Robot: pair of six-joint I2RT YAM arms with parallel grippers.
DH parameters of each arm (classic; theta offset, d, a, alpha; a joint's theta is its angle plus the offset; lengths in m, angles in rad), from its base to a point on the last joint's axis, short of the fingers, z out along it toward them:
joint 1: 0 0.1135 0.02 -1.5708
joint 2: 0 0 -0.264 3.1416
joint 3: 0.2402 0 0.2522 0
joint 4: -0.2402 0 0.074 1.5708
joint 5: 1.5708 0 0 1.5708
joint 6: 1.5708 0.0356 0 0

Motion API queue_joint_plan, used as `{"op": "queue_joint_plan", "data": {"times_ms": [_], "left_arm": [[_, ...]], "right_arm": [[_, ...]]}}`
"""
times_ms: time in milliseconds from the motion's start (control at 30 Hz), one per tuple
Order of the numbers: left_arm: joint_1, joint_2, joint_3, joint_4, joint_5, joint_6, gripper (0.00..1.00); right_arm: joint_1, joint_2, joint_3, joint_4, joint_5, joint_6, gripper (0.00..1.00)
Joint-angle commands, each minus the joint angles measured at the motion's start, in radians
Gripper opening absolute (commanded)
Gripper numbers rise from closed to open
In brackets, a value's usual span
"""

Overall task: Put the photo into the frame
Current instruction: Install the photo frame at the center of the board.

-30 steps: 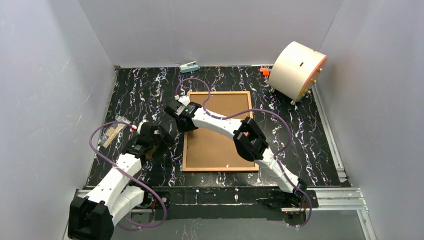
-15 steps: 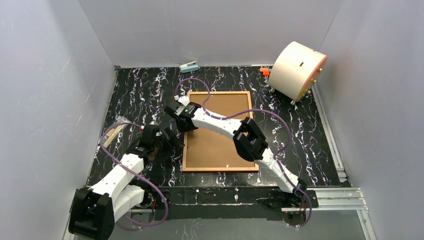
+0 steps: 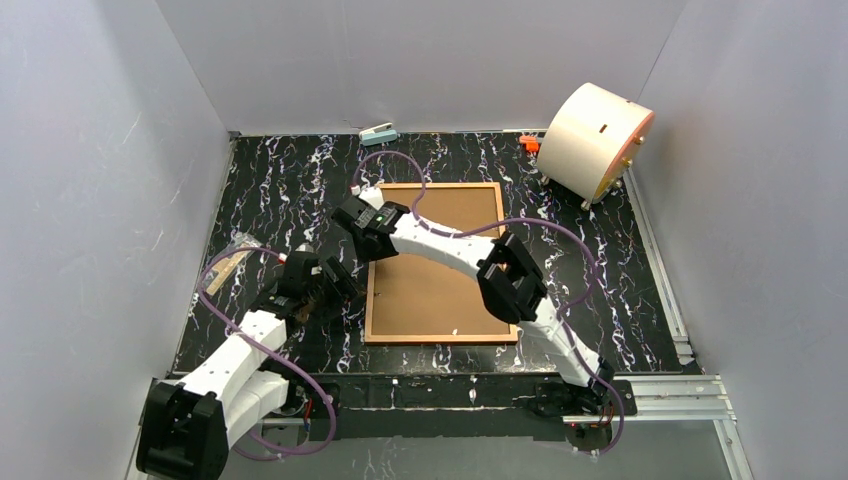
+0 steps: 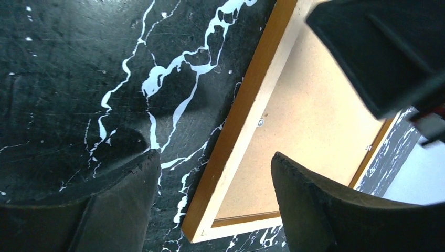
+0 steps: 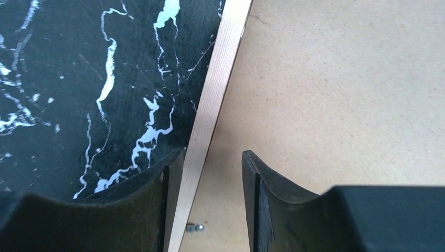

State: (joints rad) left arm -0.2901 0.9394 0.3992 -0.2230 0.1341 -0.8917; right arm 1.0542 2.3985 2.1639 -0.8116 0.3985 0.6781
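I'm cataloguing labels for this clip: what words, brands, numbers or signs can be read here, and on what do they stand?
No text is readable in any view.
Too small to read: the green patch on the right arm's wrist.
No writing visible on the orange-brown wooden frame, brown backing board, black marbled table or cream round drum.

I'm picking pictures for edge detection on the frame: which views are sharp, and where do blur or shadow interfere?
Top external: evenly lit, no harsh glare, the frame crisp, shadows faint. Left wrist: frame edge sharp, the left gripper's fingers dark and blurred. Right wrist: wood grain in focus, the right gripper's fingers soft, faint shadow on the backing board between them.
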Motion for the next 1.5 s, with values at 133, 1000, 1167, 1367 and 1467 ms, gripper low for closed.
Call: {"op": "queue_joint_plan", "data": {"times_ms": [133,1000,1167,1367,1467], "left_arm": [[0.0,-0.043,0.04,-0.06,-0.075,0.006,0.72],[0.001,-0.029,0.035,-0.092,-0.098,0.011,0.71],[0.001,-0.017,0.02,-0.047,-0.042,0.02,0.71],[0.002,-0.001,-0.004,0.033,0.031,0.003,0.71],[0.0,0.018,-0.014,0.053,0.049,-0.005,0.71]], "right_arm": [[0.001,-0.195,-0.071,0.128,0.051,-0.031,0.54],[0.004,0.078,0.138,-0.036,-0.01,-0.017,0.5],[0.004,0.095,0.143,-0.041,-0.005,-0.009,0.5],[0.004,0.098,0.143,-0.041,0.003,0.001,0.5],[0.003,0.1,0.143,-0.042,0.0,0.004,0.5]]}}
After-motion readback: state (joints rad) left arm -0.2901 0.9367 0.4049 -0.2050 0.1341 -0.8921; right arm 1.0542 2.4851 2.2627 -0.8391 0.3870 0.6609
